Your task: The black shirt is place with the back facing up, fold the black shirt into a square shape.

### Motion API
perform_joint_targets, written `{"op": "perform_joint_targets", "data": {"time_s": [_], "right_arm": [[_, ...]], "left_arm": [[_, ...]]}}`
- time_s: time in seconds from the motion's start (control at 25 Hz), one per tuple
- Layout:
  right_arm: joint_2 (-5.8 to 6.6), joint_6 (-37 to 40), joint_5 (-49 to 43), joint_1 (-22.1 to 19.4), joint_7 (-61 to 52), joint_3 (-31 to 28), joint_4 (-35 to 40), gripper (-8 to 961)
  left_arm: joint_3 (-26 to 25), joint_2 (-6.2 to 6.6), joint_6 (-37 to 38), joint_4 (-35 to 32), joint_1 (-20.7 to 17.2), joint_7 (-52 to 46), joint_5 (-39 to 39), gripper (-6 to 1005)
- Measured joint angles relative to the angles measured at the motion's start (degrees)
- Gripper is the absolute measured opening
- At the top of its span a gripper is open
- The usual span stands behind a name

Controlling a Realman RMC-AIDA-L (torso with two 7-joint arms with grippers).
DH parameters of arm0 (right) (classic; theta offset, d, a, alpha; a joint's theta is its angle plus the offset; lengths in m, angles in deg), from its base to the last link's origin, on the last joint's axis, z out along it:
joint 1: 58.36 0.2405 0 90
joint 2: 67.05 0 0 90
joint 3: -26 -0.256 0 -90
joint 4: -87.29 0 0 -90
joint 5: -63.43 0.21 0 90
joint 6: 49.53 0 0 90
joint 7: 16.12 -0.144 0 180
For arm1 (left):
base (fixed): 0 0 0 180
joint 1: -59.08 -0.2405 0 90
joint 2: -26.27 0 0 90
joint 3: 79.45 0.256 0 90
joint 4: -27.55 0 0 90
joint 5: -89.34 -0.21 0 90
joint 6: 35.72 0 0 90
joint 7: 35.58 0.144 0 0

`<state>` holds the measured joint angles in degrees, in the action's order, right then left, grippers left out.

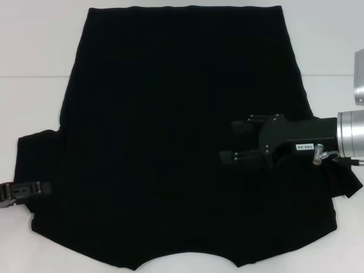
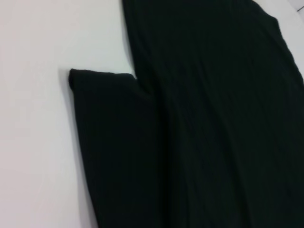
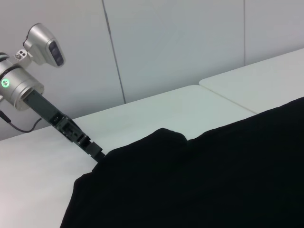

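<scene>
Spread flat over most of the white surface [image 1: 34,34]: the black shirt [image 1: 170,142], back up, no lettering in sight, hem toward twelve o'clock in the head view and curved neckline at six. Left sleeve [image 1: 34,162] jutting out at nine o'clock; seen again in the left wrist view [image 2: 114,142] lying flat beside the body of the shirt. Left claw [image 1: 25,190] down at the outer edge of that sleeve, around eight o'clock, fingers running into the cloth; whether truly clamped on the sleeve edge cannot be told. Same claw [image 3: 90,149] visible from the right wrist view, arm slanting down to the fabric, with the sleeve's outline lying flat just beside it, no lift started. Right claw [image 1: 242,142] reaching in from three o'clock, low above the shirt body, jaws spread apart and gripping nothing; the right sleeve partly tucked beneath the arm. Likely step: folding the left side inward toward the centre line. For a clean result: secure both layers of the sleeve before rising, lift only enough to clear the surface, sweep across toward three o'clock in a straight line parallel to the hem, keep the fold crease running twelve to six, then lay down gently. Risk of the fabric dragging and bunching if pulled too low or too fast.
</scene>
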<state>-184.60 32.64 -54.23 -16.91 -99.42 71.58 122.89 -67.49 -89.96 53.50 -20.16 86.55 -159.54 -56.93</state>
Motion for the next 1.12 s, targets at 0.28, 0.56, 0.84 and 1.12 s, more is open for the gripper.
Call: {"op": "perform_joint_targets", "data": {"time_s": [0.28, 0.56, 0.84, 1.12], "right_arm": [[0.27, 0.0, 0.0, 0.1, -0.7, -0.3, 0.0, 924], [0.38, -0.1, 0.1, 0.1, -0.7, -0.5, 0.0, 925], [0.39, -0.1, 0.1, 0.2, -0.7, -1.0, 0.1, 925], [0.39, 0.1, 0.1, -0.2, -1.4, -1.2, 1.2, 925]], "left_arm": [[-0.3, 0.09, -1.3, 0.0, 0.0, 0.0, -0.7, 842], [-1.1, 0.12, -2.0, -0.2, -0.3, -0.2, -3.0, 830], [-0.2, 0.17, -2.4, 0.3, 0.2, -0.2, -3.1, 819], [0.2, 0.16, -3.4, 0.4, 0.6, -0.5, -3.2, 807]]}}
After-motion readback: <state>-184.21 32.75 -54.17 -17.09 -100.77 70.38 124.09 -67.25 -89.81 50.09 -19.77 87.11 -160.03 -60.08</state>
